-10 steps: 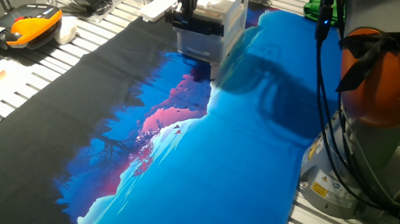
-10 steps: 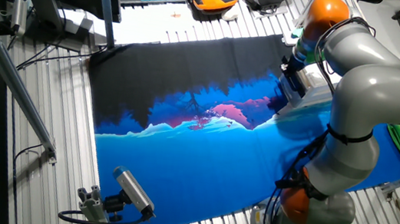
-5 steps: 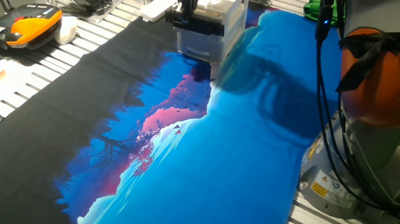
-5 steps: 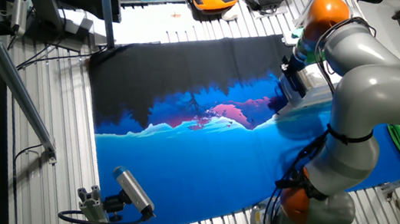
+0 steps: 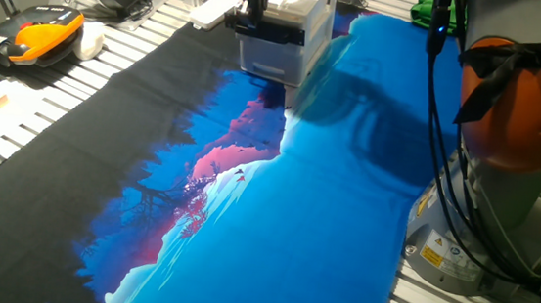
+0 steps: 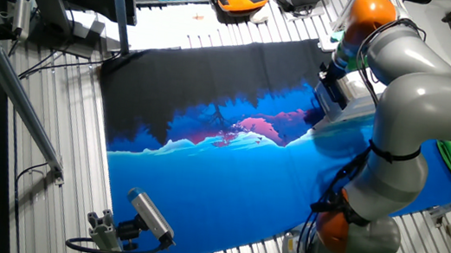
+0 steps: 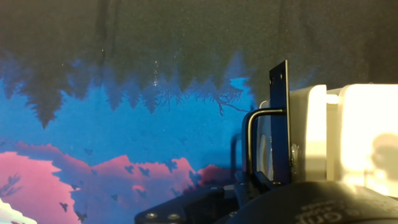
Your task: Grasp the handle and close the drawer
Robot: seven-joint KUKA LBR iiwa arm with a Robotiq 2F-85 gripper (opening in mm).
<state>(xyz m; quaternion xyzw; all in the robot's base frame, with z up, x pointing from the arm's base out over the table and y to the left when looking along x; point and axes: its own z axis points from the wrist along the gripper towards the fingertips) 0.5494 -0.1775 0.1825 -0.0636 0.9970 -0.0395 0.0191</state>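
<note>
Judging from where things stand, the task looks close to finished, though not plainly done. The small white cabinet (image 5: 286, 35) sits at about twelve o'clock on the printed blue, pink and black cloth (image 5: 276, 201) in one fixed view, and at about two o'clock in the other fixed view, partly hidden there behind the grey arm (image 6: 414, 90). The drawer (image 5: 279, 32) is the top tray of that cabinet, and its dark front strip, the handle (image 5: 266, 31), lies nearly in line with the cabinet's front face, so I judge the drawer to be pushed in most or all of the way. The gripper (image 5: 253, 3) hangs directly over the handle's end at the cabinet's ten o'clock corner, touching it. In the hand view a dark upright plate with a thin wire loop (image 7: 264, 146) stands at three o'clock against the white body; the fingertips themselves are not clear there. Whether the jaws are clamped on the handle, merely resting against it, or parted, I cannot tell from any view. What is left, as I read it, is to confirm the tray is seated flush, give a last small push if not, then let go if the jaws are holding and draw the hand back.
</note>
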